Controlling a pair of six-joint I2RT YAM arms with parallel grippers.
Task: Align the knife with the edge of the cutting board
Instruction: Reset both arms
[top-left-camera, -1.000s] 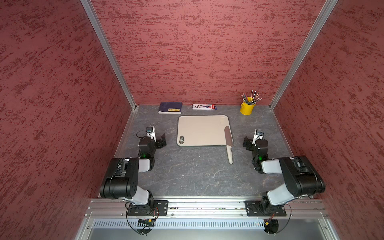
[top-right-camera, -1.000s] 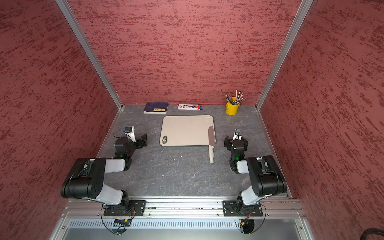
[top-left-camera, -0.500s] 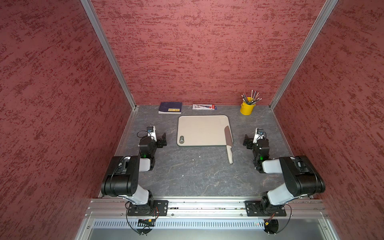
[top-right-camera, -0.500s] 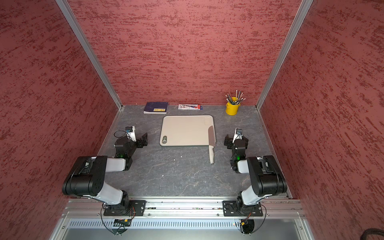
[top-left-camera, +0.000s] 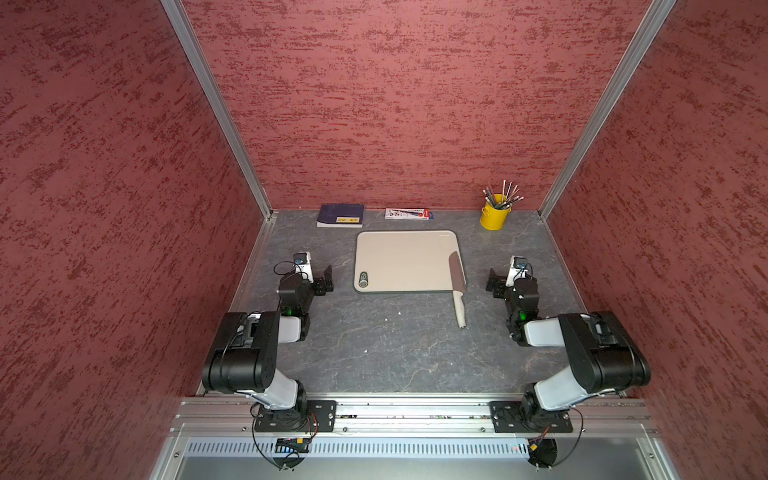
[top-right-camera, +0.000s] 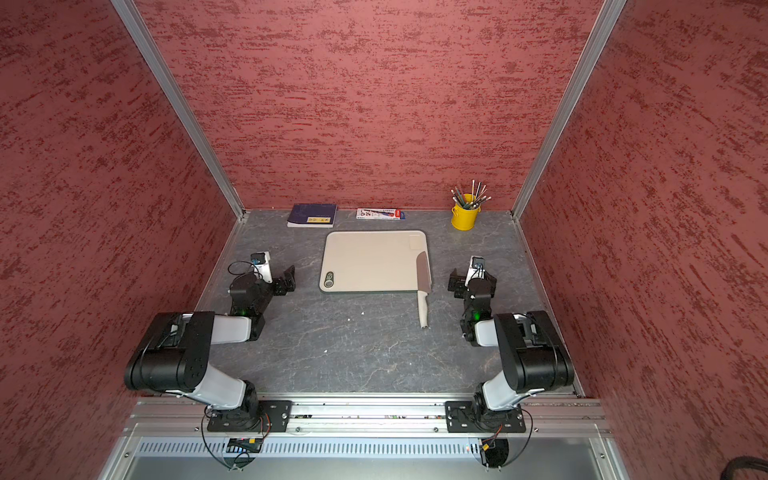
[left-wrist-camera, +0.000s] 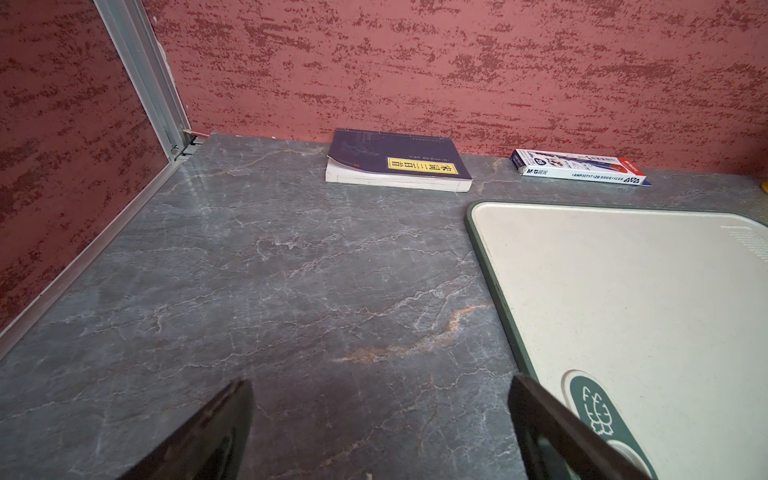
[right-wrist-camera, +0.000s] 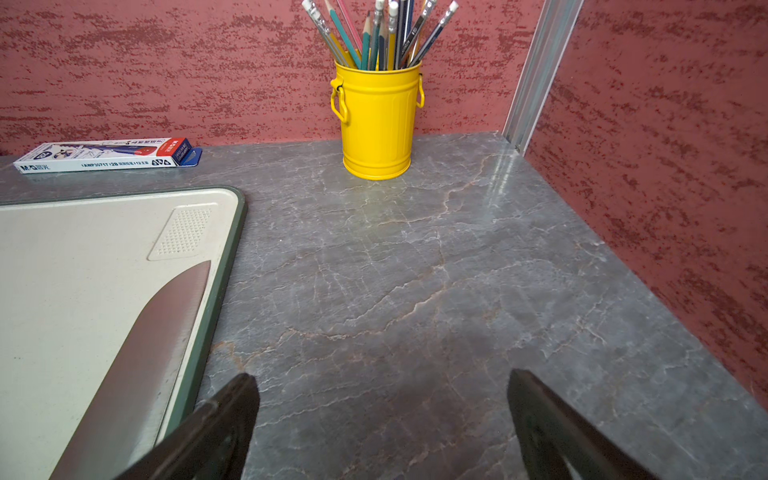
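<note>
Currently knife (top-left-camera: 456, 275) lies blade-flat along cutting board's (top-left-camera: 399, 259) right edge, handle overhanging onto table (top-left-camera: 395, 357). Left gripper (top-left-camera: 326, 281) and right gripper (top-left-camera: 493, 286) both gape, empty, flanking board. Risk: a push at the handle pivots blade askew, or shoves board.

The grey marbled surface (top-left-camera: 374, 353) is carrying a cutting board (top-left-camera: 399, 262) centrally. Around it are lying a blue book (top-left-camera: 340, 215) at eleven o'clock, a pen box (top-left-camera: 407, 213) at twelve and a yellow cup (top-left-camera: 494, 216) at one. The handle of the knife (top-left-camera: 457, 289) is resting at five.

Left arm (top-left-camera: 245, 353) and right arm (top-left-camera: 594, 353) folded low, left hand (left-wrist-camera: 380, 388) and right hand (right-wrist-camera: 382, 382) spread wide, seemingly empty
</note>
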